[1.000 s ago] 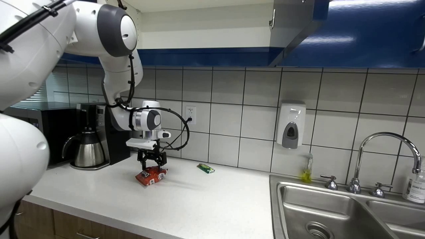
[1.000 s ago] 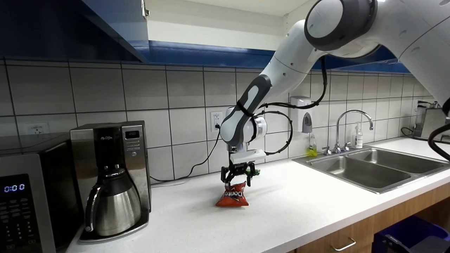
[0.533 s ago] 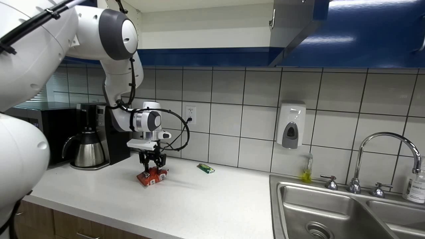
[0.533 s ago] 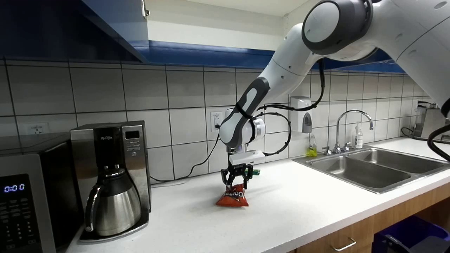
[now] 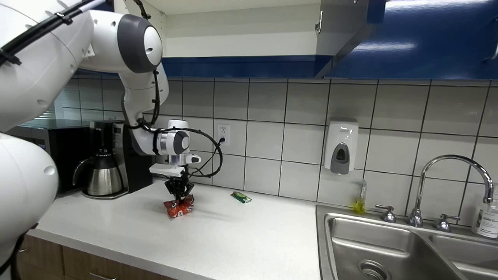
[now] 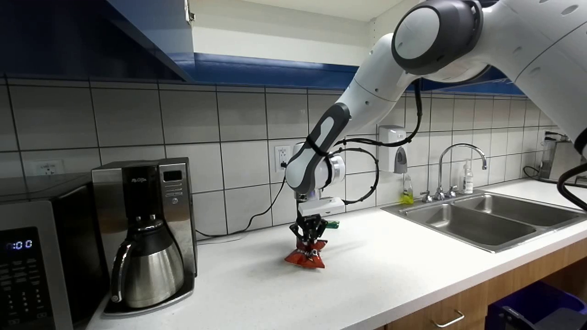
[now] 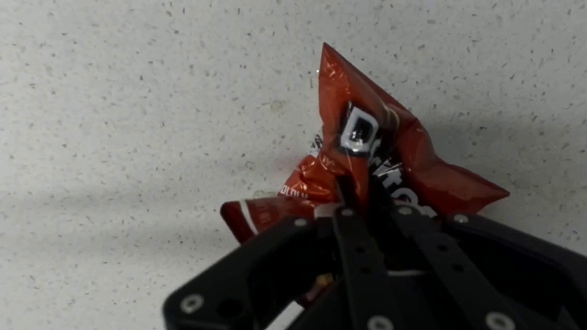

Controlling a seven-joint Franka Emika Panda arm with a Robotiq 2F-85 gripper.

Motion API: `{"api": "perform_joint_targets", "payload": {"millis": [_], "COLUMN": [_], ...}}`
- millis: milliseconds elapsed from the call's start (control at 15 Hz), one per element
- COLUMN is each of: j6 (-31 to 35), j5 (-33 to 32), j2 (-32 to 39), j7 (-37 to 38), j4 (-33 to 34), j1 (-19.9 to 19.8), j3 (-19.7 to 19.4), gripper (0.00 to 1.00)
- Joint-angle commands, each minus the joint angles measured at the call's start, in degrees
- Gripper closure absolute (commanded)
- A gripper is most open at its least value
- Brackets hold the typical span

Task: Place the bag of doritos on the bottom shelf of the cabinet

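The bag of doritos (image 5: 179, 210) is on the white counter, pinched and crumpled in its middle. My gripper (image 6: 310, 242) points straight down over it, its jaws brought together with red wrapper between them. In the wrist view, folds of the bag (image 7: 440, 178) bulge out on both sides of the gripper (image 7: 360, 195), and the fingertips are partly buried in the wrapper. Above the counter hangs the blue cabinet (image 5: 241, 67), its white interior exposed. Both exterior views look up from below, so the top of the bottom shelf is hidden behind the blue lower edge.
A small green packet (image 5: 241, 196) lies near the tiled wall. The coffee maker (image 6: 146, 229) and microwave (image 6: 41, 256) stand at one end of the counter, the sink (image 5: 373, 241) at the other. An open cabinet door (image 5: 344, 35) juts out beside the cabinet opening.
The jaws have come together from wide apart, bunching up the bag between them. The gripper has sunk slightly, and the bag has stayed on the counter.
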Motion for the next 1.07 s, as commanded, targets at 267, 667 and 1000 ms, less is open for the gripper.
{"api": "perform_joint_targets", "payload": {"millis": [267, 667, 1000], "j6": [0.01, -0.75, -0.81], "j5": [-0.20, -0.37, -0.76], "j2": [0.19, -1.11, -3.26], "j7": [-0.72, -0.47, -0.32], "j4": [0.97, 1.13, 1.74], "j1": [0.40, 0.41, 0.53], "j3": [-0.90, -1.54, -2.06], "gripper": [1.00, 1.00, 1.00]}}
